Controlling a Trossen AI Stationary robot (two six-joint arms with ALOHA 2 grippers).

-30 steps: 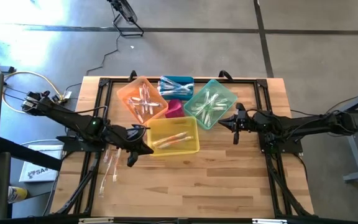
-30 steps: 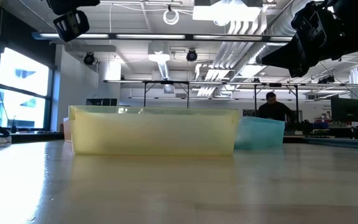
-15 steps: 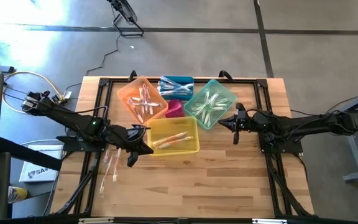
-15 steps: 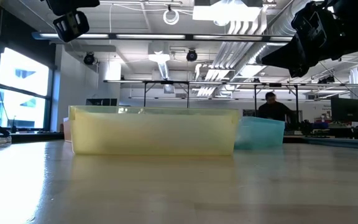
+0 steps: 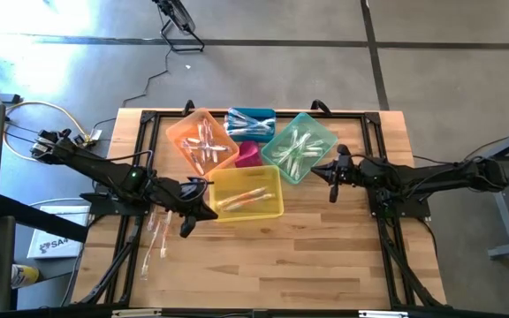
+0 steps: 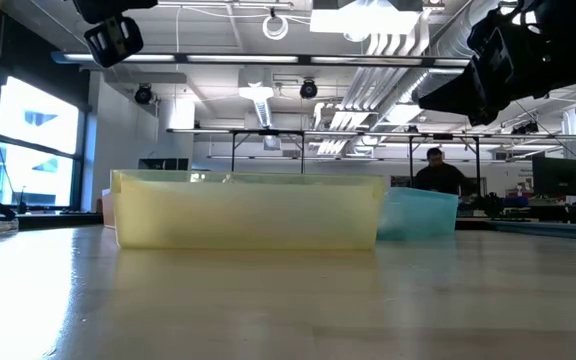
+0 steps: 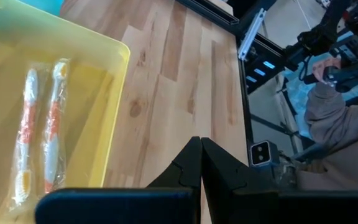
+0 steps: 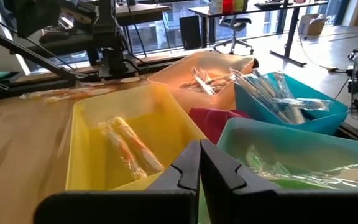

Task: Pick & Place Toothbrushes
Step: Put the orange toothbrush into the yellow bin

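Left gripper (image 5: 186, 226) closed, empty, left of yellow bin (image 5: 246, 193); right gripper (image 5: 332, 170) closed, empty, right of green bin (image 5: 300, 146). Toothbrushes (image 5: 246, 198) in bins; loose toothbrushes (image 5: 155, 237) on table's left

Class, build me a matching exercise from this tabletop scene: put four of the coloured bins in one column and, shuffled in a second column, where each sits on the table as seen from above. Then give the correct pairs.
Column 1
1. yellow bin
2. orange bin
3. green bin
4. blue bin

Column 2
A. at the far edge of the group, between two other bins
B. nearest the right gripper
C. nearest the left gripper
D. on the group's far left side

Pairs: 1-C, 2-D, 3-B, 4-A
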